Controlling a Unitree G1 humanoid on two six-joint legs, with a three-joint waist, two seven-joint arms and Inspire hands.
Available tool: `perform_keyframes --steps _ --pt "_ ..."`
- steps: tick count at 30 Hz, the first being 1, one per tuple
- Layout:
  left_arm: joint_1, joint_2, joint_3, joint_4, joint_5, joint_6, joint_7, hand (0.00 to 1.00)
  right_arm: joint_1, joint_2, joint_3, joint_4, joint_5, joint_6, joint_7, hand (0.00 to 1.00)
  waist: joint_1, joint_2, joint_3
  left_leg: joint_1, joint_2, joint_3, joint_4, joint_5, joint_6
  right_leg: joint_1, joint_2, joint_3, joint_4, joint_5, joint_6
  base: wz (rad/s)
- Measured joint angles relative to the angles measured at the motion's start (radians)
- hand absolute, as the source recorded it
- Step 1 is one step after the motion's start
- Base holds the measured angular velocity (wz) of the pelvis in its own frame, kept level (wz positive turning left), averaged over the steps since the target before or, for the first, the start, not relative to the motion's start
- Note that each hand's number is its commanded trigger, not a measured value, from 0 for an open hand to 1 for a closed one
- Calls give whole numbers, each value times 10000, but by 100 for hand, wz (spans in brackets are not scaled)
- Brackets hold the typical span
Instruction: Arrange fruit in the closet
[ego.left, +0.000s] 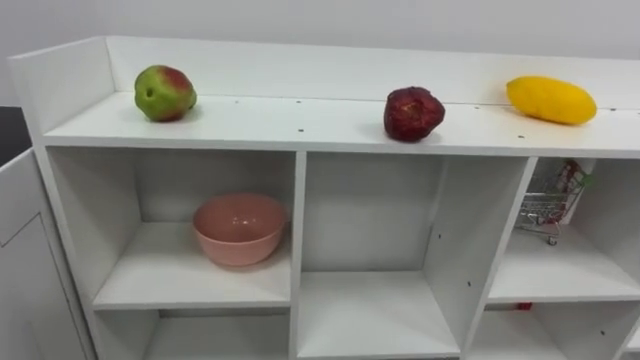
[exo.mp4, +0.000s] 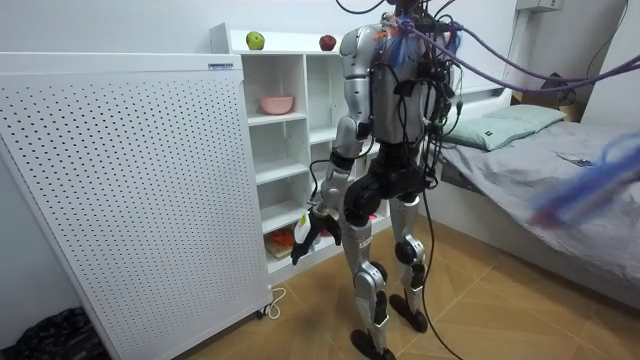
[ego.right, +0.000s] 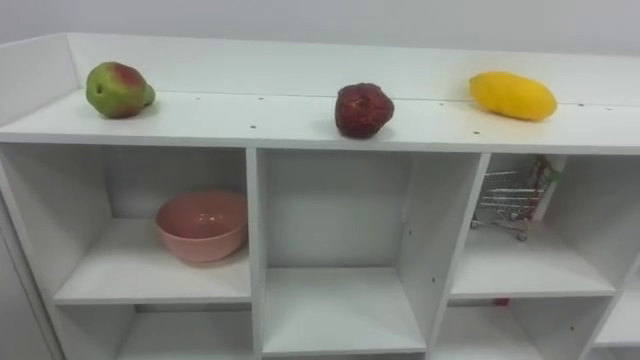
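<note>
On the top shelf (ego.left: 300, 122) of the closet (ego.left: 298, 250) before me, green apple (ego.left: 165, 92), dark red fruit (ego.left: 413, 112) and yellow mango (ego.left: 551, 100) lie well apart, likely for single grasps; my left robot hand (exo.mp4: 304, 238) hangs low, open.

On top of the white open-shelved closet (ego.left: 280, 122), a green-and-red round fruit (ego.left: 164, 93) is sitting at the left end, a dark red knobbly fruit (ego.left: 412, 113) is resting near the middle, and a long yellow mango (ego.left: 551, 100) is lying sideways toward the right end.
</note>
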Motion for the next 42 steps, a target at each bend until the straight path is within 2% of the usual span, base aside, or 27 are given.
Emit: perform_keyframes --steps 3,4,6,7,10,14,19,24,29,31,33,35,42 --pt "44 91 -203 -127 1 -73 208 0 61 19 67 -1928 -408 -130 -608 0 19 -92 -12 -10 3 27 5 1 -2 -100 1 28 -18 0 0 -2" --pt "69 89 -204 -109 0 -107 218 0 89 19 37 -2648 -679 -180 -826 0 17 -38 13 -55 -2 49 18 1 -2 -156 -2 37 -16 0 0 -6" --pt "51 101 -206 -15 1 -111 213 0 84 22 -16 -3773 -976 -196 -1198 0 32 -60 -26 -149 -1 82 62 1 -1 -220 -1 29 58 0 0 -11" --pt "76 102 -279 -38 1 -117 209 0 83 22 -15 -4572 -1248 -253 -1449 0 45 9 9 -191 4 72 76 1 -1 -261 0 -21 97 0 0 -12" --pt "158 88 -364 -45 8 -303 207 0 81 19 -7 -5934 -1801 -769 -1850 0 46 128 -39 -187 5 33 78 2 0 -247 4 -46 86 0 0 -4" --pt "172 40 -434 -47 17 -445 216 0 57 -14 67 -7159 -2816 -1037 -2132 0 219 182 -77 -219 14 6 78 2 0 -300 10 -39 100 0 0 -1" --pt "76 81 -974 62 16 -562 244 0 -248 -29 658 -7581 -3469 -1199 -2520 0 327 153 -76 -166 15 -27 80 2 0 -242 12 -76 121 3 -5 0" --pt "-11 80 -1011 156 13 -606 163 0 -1003 -119 832 -7768 -3480 -1232 -2501 0 495 101 -87 -250 14 -36 124 3 1 -337 -1 -95 156 17 -26 1" --pt "-164 124 -1066 204 20 -613 -115 0 -1775 -607 1090 -8302 -3529 -1433 -2332 0 606 73 -71 -259 37 -124 126 15 -17 -364 12 -195 295 18 -29 3" --pt "-242 171 -1069 265 23 -616 -258 0 -2244 -761 1149 -8304 -3555 -1524 -2231 0 607 -5 -67 -282 43 -190 120 22 -28 -362 17 -259 291 21 -33 6" --pt "-255 205 -1076 259 25 -608 -298 0 -2484 -766 1146 -8304 -3544 -1526 -2168 0 603 -69 -43 -335 44 -271 134 25 -32 -369 17 -337 278 21 -33 11" --pt "-249 206 -1149 239 26 -599 -309 0 -2728 -764 1151 -8304 -3531 -1525 -2096 0 643 -155 -61 -406 44 -300 137 25 -32 -426 10 -367 268 21 -33 6" --pt "-416 209 -1160 202 38 -598 -324 0 -3301 -765 1151 -8304 -3500 -1527 -2014 0 1056 -205 -60 -514 33 -444 150 37 -28 -502 -16 -614 249 21 -32 5"
